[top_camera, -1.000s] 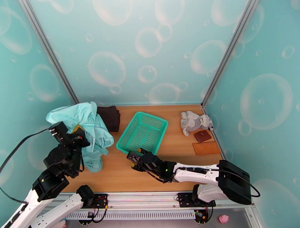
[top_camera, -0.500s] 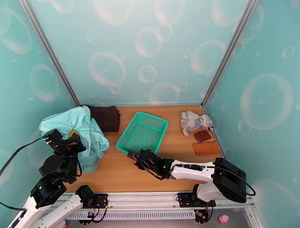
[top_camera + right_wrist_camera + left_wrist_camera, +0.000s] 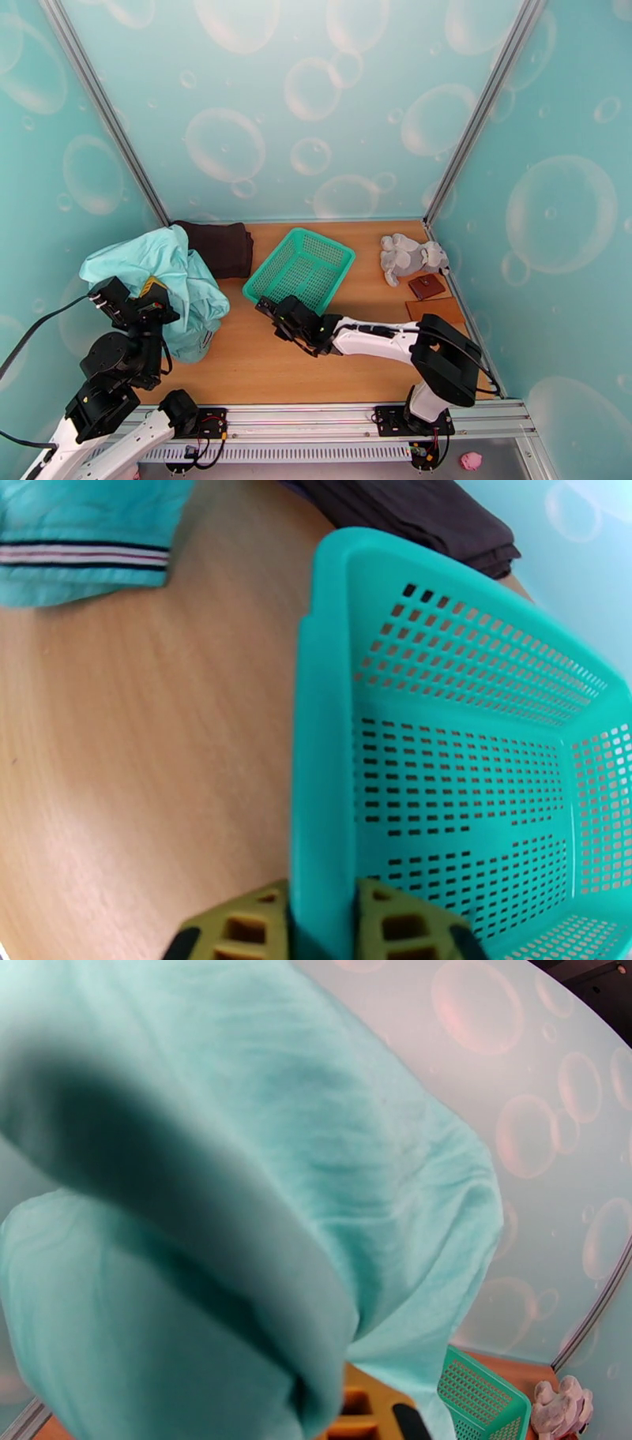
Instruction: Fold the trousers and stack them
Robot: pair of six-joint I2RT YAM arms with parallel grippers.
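Over the last second your right hand [image 3: 267, 306] has reached forward and narrowed onto the near-left rim of the green perforated plastic basket [image 3: 325, 241]. In the right wrist view the two yellow pads [image 3: 237, 930] sit one on each side of the rim wall, apparently clamped on it, and the basket seems to have been nudged a little away from you. Meanwhile your left hand [image 3: 156, 288] has drawn back toward the left wall. It is closed tight in the light teal soft cloth trousers [image 3: 178, 272], which hang bunched and lifted over it at the left end of the wooden bench [image 3: 261, 363], with the striped waistband [image 3: 79, 555] drooping to the boards. That shift has uncovered more of the dark brown folded garment [image 3: 225, 246] in the far-left corner. My reading is that no fold has been started and you are clearing room first: with the basket in the middle, there is hardly any open bench to spread such long legs. Just left of the basket lies the brown garment, so pushing that way would crowd it. To the right sit a grey plush toy [image 3: 407, 256], a small brown wallet [image 3: 426, 286] and a flat tan leather piece [image 3: 430, 310], which limit space on that side.
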